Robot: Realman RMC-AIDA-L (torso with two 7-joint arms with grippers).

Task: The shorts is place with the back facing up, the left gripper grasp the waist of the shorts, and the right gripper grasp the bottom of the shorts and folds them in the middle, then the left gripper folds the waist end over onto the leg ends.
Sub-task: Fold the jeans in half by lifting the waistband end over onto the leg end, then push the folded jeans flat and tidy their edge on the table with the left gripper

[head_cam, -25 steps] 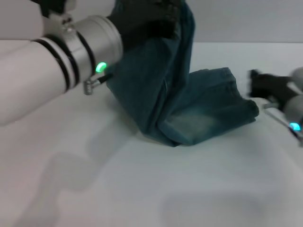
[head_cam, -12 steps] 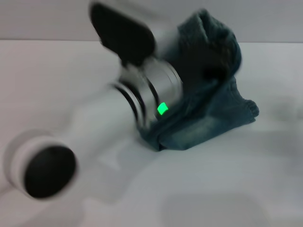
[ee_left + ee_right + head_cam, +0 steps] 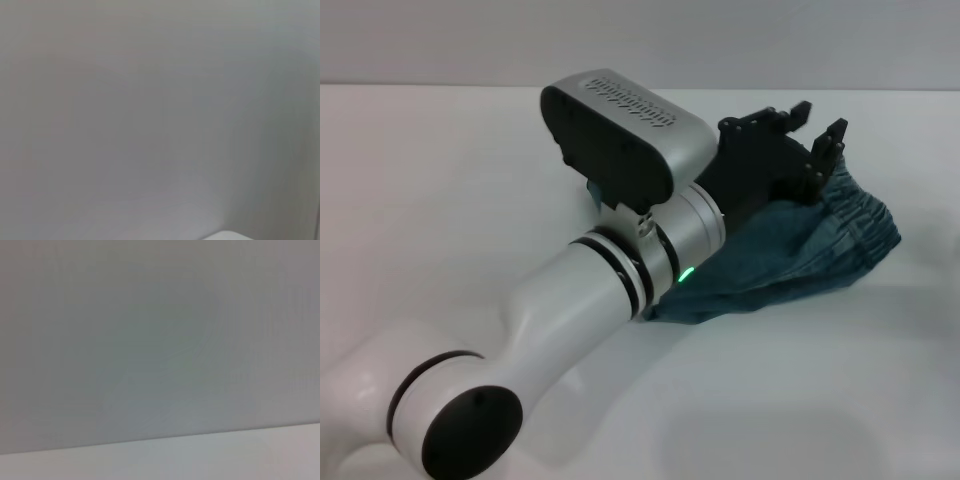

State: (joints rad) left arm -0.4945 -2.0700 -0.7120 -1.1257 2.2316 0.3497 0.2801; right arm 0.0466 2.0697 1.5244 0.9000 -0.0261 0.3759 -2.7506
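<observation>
The shorts [image 3: 790, 255] lie folded in a compact blue-green denim bundle right of the table's middle in the head view. The gathered waist [image 3: 868, 222] now lies on top at the bundle's right end. The leg ends are hidden under the folded layers. My left gripper [image 3: 814, 128] hovers well above the bundle, its black fingers [image 3: 831, 141] spread apart with nothing between them. The silver-white left arm [image 3: 620, 275], green light lit, reaches in from the lower left and covers the bundle's left part. The right gripper is out of view. Neither wrist view shows the shorts.
The white table [image 3: 440, 180] stretches around the bundle, with a grey wall [image 3: 640, 40] behind it. The left wrist view shows only the grey wall [image 3: 150, 110]. In the right wrist view there is a grey wall above a white table edge [image 3: 200, 455].
My left arm swung rightward and down, carrying the waist over the lower layers, and its fingers have let go. The right gripper withdrew out of view on the right.
</observation>
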